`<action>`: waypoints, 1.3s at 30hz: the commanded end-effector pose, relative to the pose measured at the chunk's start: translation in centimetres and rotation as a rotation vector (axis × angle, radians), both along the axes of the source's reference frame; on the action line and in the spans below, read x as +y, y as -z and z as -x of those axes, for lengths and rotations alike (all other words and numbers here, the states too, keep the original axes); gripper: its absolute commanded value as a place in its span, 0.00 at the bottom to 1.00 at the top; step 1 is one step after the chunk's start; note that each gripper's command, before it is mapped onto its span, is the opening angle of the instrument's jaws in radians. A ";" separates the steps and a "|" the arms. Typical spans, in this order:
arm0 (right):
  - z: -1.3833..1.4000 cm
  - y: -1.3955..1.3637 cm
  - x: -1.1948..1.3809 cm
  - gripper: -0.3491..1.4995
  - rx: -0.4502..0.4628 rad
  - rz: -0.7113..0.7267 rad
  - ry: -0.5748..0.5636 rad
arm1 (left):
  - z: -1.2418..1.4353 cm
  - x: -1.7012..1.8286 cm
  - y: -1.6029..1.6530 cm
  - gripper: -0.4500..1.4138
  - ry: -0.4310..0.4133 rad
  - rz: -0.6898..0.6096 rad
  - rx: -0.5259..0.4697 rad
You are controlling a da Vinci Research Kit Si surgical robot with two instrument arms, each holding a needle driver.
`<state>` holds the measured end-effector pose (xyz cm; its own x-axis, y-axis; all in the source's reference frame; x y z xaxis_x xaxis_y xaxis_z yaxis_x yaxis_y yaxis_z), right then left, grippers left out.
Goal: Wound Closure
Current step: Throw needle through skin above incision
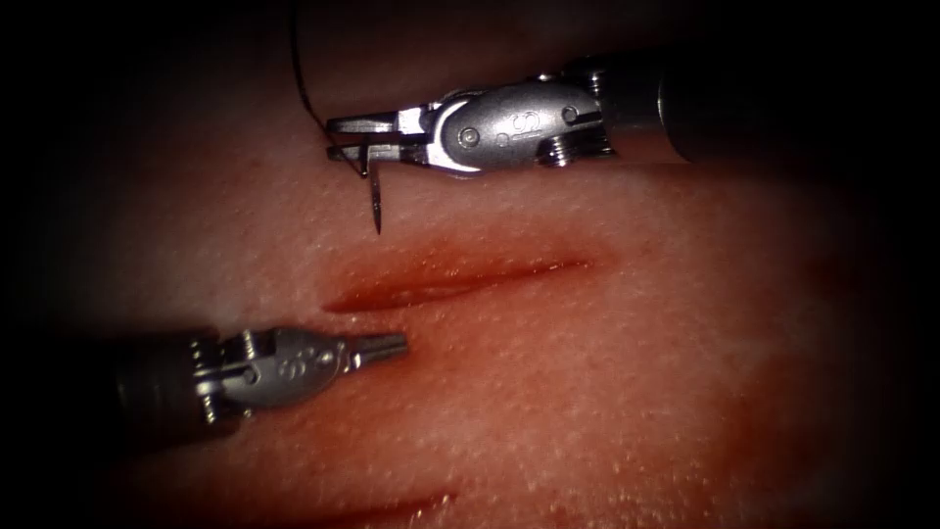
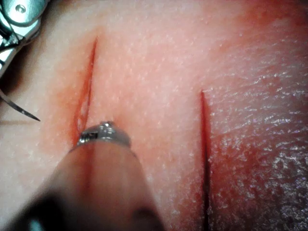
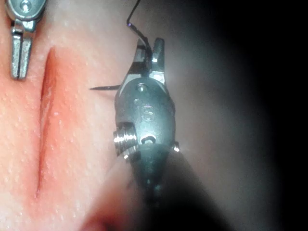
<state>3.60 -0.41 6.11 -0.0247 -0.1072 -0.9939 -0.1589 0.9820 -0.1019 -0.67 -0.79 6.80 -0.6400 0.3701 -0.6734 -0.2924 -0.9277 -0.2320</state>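
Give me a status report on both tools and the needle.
Right tool partly open, needle at its lower jaw, tip free above tissue. Left tool shut, holding nothing, beside the cut. Thread trails from needle.

The tissue is the soft pink slab that carries everything here. Its skin is covered in tiny bumps. A long, thin cut runs across the middle of it. The cut is open a little, and red fluid sits inside it and stains the skin just beside it. A second cut lies well apart from the first one and runs almost the same way. In the left wrist view, the skin past the second cut looks redder, wet and shiny.
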 end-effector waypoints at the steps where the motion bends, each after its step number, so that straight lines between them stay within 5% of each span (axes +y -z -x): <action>1: -0.08 -0.03 0.03 0.00 0.002 0.004 0.000 | 0.05 0.01 -0.04 0.10 0.001 0.001 -0.001; 11: -0.10 -0.15 -0.08 0.00 -0.020 0.073 -0.004 | 0.02 -0.01 0.02 0.10 -0.002 -0.005 -0.004; 26: 0.06 -0.49 -0.96 0.00 -0.061 0.276 0.070 | -0.31 -0.06 0.24 0.07 0.014 -0.022 -0.013; 39: 0.30 -1.03 -1.46 0.00 -0.136 0.281 0.080 | -0.35 -0.03 0.19 0.06 0.028 -0.027 -0.006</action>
